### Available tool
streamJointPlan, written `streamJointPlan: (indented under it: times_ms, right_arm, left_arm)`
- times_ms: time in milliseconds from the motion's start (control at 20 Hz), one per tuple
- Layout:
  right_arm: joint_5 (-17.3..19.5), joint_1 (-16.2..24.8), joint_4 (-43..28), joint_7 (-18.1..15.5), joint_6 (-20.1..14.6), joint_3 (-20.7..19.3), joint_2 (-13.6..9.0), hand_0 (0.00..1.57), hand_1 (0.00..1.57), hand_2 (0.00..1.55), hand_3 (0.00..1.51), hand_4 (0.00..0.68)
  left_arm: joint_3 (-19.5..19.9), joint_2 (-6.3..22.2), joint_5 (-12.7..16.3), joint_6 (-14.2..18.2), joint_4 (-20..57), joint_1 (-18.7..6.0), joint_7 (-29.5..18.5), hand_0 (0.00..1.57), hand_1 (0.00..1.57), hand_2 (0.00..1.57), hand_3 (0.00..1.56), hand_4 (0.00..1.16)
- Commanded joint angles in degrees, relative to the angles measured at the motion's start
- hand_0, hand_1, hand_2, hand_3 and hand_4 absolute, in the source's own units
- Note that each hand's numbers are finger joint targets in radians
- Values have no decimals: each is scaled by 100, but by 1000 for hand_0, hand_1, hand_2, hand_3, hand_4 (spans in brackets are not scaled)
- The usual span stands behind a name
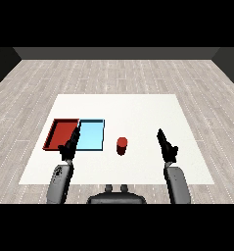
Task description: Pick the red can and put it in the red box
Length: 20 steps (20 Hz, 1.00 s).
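Cans come first: the red can stands upright on the white table, just below the middle of the frame, touched by nothing; the light blue tray lies just to its left, and the red tray, its destination, sits further left, side by side with the blue one. Right hand hangs at centre right, fingers straight and holding nothing, well apart from the can; probably poised to reach leftwards for it. Left hand hovers in front of the seam between the trays, fingers likewise extended, empty; picking up has not yet begun.
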Motion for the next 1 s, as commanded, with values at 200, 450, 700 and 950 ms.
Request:
streamJointPlan:
  times_ms: [200,450,700,950]
  right_arm:
    - [78,353,-239,38,-60,76,275,0,0,0,0,0]
    - [-299,433,-615,-1618,203,1,411,0,0,0,0,0]
    - [-372,158,-371,-1711,345,-133,298,0,0,0,0,0]
    - [-252,605,-413,-2095,340,15,430,0,0,0,0,0]
  left_arm:
    - [145,12,-106,-78,16,-32,264,0,0,0,0,0]
    - [269,-239,254,-227,-565,79,-1794,0,0,0,0,0]
    - [455,-209,274,-324,125,-206,-2306,0,0,0,0,0]
    - [418,-152,375,-439,-301,-56,-2032,0,0,0,0,0]
